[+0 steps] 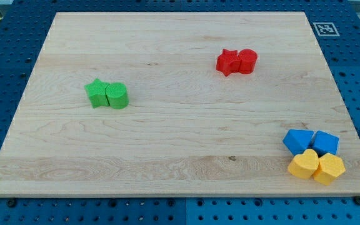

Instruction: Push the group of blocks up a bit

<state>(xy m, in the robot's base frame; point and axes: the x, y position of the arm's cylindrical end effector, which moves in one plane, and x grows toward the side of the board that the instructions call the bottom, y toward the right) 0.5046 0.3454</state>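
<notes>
A red star block (228, 62) touches a red round block (247, 60) at the upper middle-right of the wooden board (167, 137). A green star block (97, 92) touches a green round block (117, 95) at the left. At the lower right corner, two blue blocks (299, 140) (325, 142) sit just above a yellow heart block (304, 164) and a second yellow block (329, 169), all four bunched together. My tip shows only partly, at the right edge of the view.
The board lies on a blue pegboard table (5, 69). A black-and-white marker tag (325, 28) sits by the board's top right corner. The yellow blocks lie close to the board's bottom edge.
</notes>
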